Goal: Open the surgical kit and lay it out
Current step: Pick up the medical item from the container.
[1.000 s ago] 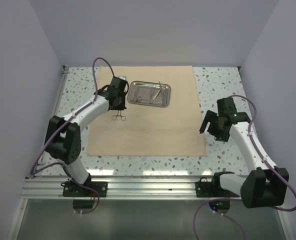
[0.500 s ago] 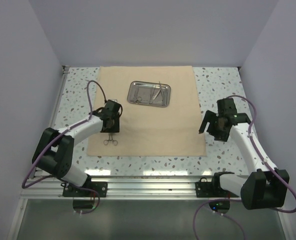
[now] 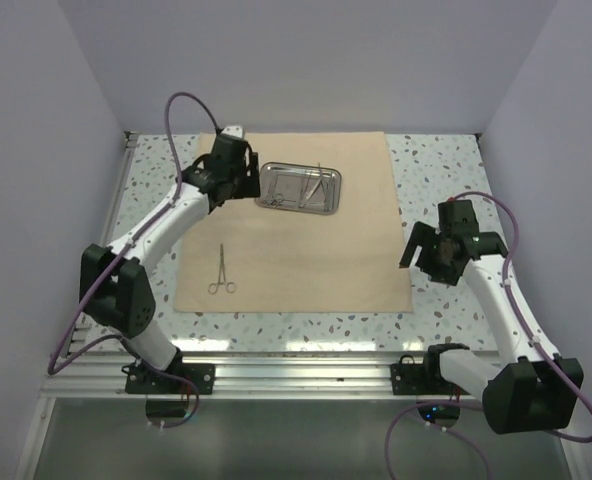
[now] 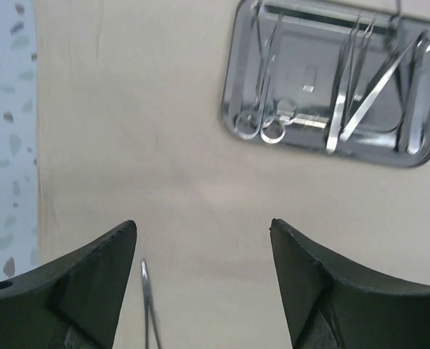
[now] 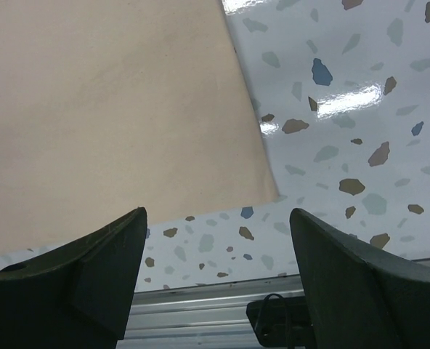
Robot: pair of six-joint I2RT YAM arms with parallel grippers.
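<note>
Top external view showed the tan cloth wrap [image 3: 306, 240] spread flat, the steel tray [image 3: 298, 203] at far centre holding instruments [image 4: 346, 109], and one forceps [image 3: 222, 272] laid out near-left. Left gripper [image 4: 202, 227] hung open and empty beside the tray, probably for the next instrument; right gripper [image 5: 215, 214], also open, sat off the cloth's right edge.

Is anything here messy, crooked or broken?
Nothing looks broken or spilled. The cloth wrap lies flat and one scissor-handled clamp lies alone on it. The only slightly untidy thing is the tweezers, which lie slanted in the steel tray.
</note>
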